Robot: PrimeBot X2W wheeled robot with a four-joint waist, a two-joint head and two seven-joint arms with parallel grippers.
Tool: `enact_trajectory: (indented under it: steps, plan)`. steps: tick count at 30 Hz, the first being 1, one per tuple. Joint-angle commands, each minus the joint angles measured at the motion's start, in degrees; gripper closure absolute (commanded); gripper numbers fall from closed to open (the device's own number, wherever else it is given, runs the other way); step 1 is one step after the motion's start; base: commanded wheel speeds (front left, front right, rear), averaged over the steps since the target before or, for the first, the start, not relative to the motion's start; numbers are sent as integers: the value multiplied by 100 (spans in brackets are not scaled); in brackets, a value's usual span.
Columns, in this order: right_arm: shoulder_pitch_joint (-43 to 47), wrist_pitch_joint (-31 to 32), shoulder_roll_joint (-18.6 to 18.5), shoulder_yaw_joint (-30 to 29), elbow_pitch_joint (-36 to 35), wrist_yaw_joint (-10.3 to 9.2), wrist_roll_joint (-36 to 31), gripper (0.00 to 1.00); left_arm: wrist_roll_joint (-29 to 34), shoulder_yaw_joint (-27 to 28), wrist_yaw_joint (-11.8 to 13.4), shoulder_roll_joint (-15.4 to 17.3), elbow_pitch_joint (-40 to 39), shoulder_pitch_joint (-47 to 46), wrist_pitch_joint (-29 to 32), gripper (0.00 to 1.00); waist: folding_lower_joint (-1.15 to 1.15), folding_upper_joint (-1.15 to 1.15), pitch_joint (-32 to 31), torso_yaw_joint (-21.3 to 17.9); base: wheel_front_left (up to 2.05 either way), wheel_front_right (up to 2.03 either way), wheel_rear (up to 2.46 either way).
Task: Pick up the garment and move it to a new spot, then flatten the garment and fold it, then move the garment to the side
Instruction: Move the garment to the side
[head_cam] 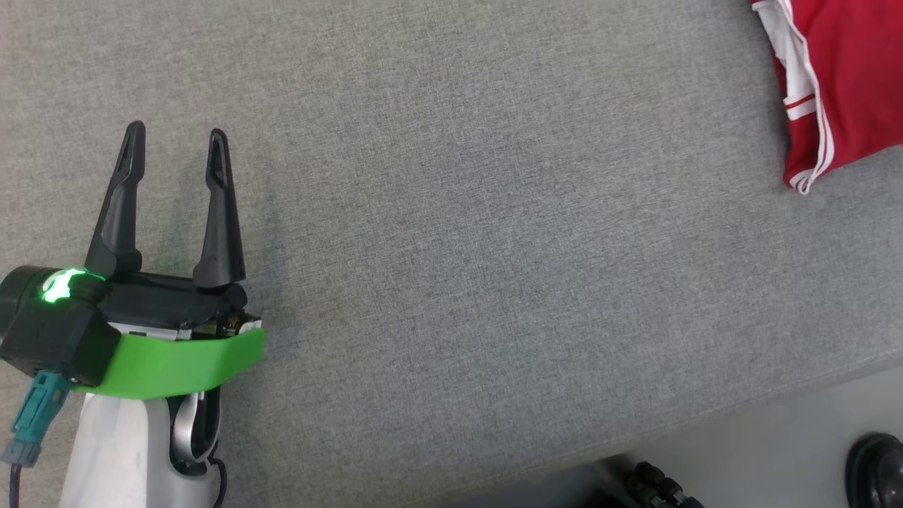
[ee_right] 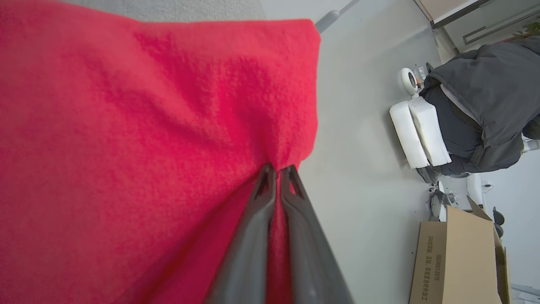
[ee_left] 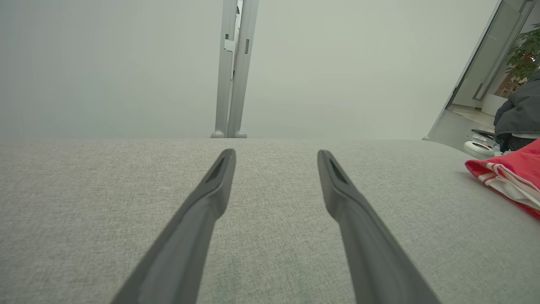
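Observation:
The garment (head_cam: 850, 77) is red cloth with white trim, lying at the far right of the grey table (head_cam: 480, 233), partly cut off by the head view's edge. My left gripper (head_cam: 175, 130) stands open at the lower left of that view, far from the cloth, nothing between its fingers. In the left wrist view the left gripper (ee_left: 276, 153) points across bare table, and the garment (ee_left: 512, 177) lies at the right edge. In the right wrist view my right gripper (ee_right: 277, 168) is shut on a pinched fold at the edge of the garment (ee_right: 147, 139).
The table's front edge runs diagonally at the lower right of the head view, with pale floor (head_cam: 776, 451) beyond. A cardboard box (ee_right: 455, 257) and a dark jacket (ee_right: 485, 109) on a chair are off to the side. A grey post (ee_left: 232, 67) stands behind the table.

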Motion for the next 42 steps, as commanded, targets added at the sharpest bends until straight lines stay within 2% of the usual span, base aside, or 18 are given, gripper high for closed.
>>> enact_trajectory:
  steps: [1,2,3,10,16,23,30,35,42]
  plan:
    - [-56,-41,18,-51,64,-11,-87,100,35,30,-22,65,-47,-39,1,0,-1,0,167,25,0,0,0]
    - [-79,-86,19,-108,94,-11,-141,83,37,38,-22,74,-67,-24,1,0,-1,0,178,33,0,0,0]
    - [-87,-128,26,-136,119,-11,-216,0,42,40,-22,72,-81,-14,1,0,-1,0,176,47,0,0,0]
    - [124,-987,322,-652,59,-11,-338,0,-90,113,-20,-48,115,47,1,0,-1,0,-172,205,0,0,0]
    - [559,-1733,1068,-1402,-255,-10,474,0,-138,305,-19,-143,620,244,1,0,-1,0,-851,351,0,0,0]
    - [1668,-2085,1711,-1079,-1306,-10,1344,0,-87,626,-18,-269,1327,572,1,0,-1,0,-1849,552,0,0,0]
    - [2906,-2111,2127,-715,-2263,-9,1826,0,-107,837,27,-342,1887,853,0,0,-1,0,-2540,776,0,0,0]
    - [3534,-2143,2409,-527,-2590,-9,1797,0,-61,925,20,-361,2146,1034,0,0,-1,0,-2836,806,0,0,0]
    - [4125,-2108,2772,-278,-2554,-9,1740,0,-45,954,5,-375,2369,1280,1,0,-1,0,-3114,787,0,0,0]
